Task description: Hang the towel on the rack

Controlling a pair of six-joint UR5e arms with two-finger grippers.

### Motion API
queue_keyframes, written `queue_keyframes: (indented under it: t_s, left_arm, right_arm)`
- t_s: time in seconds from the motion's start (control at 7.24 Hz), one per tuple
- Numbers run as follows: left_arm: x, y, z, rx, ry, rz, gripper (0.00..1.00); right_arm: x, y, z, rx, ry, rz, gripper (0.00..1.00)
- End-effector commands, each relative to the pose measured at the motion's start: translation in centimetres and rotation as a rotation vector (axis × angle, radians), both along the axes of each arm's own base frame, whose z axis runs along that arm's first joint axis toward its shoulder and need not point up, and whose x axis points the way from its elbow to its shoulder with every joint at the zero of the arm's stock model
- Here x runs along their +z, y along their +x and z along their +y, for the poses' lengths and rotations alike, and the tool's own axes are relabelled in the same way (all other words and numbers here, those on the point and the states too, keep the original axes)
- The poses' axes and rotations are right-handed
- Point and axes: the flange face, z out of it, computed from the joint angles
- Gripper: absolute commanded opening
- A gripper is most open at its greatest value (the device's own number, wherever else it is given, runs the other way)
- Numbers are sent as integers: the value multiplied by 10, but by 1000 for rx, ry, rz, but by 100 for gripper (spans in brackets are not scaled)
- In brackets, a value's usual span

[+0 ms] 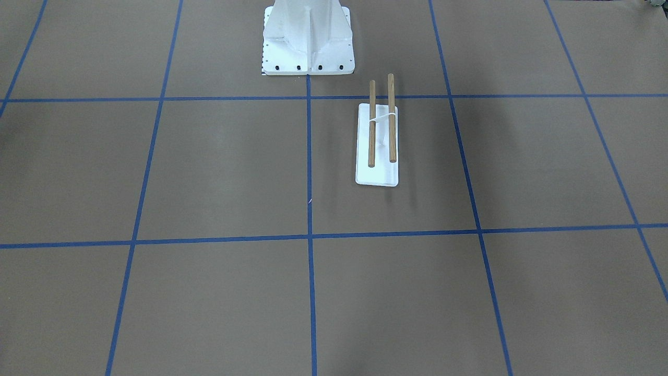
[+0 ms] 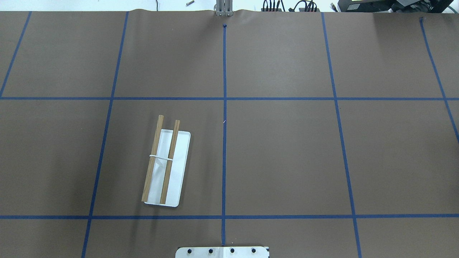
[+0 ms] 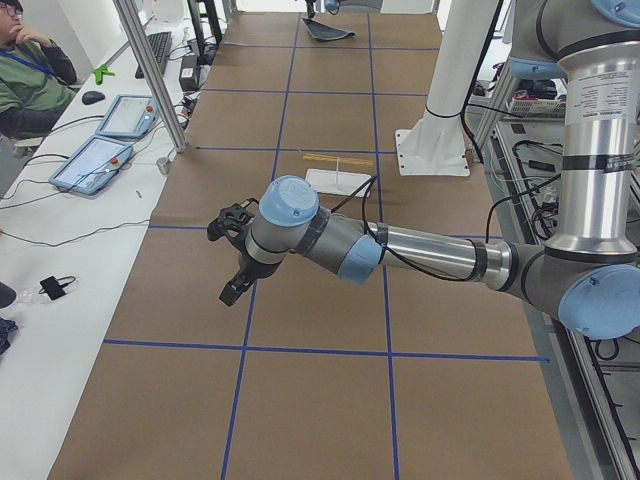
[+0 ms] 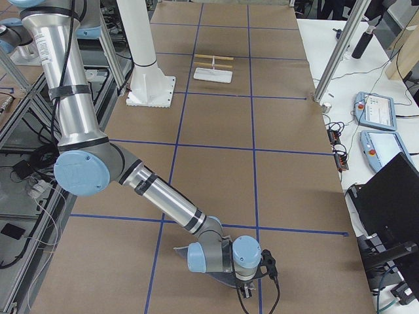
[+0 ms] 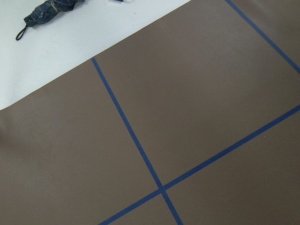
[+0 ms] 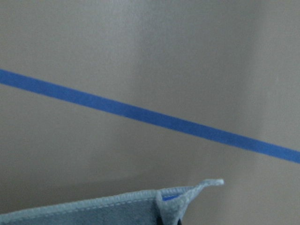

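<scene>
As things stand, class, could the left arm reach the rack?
Probably yes: the rack stands in the open on that arm's side, its rods bare, and nothing appears to lie between it and the left end effector.

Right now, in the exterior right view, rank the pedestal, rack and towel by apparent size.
Largest: white pedestal.
Then towel, though it lies nearest the camera, partly under the right arm, so unsure.
Smallest: rack.
</scene>
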Motion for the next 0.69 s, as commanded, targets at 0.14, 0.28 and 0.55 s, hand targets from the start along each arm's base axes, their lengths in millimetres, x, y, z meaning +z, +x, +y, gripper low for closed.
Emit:
queue_keyframes:
  t_s: [0.14, 0.28, 0.55]
  left_arm:
    - [2, 1, 2, -2, -9, 7, 98]
    - [-1, 0, 3, -1, -3, 9, 98]
    - [-9, 1, 0, -3, 39, 9, 98]
  right_arm:
    - [-99, 21, -47, 28, 190, -73, 0]
    - [-154, 22, -65, 26, 299, -72, 0]
    - [-268, 4, -91, -12, 491, -130, 0]
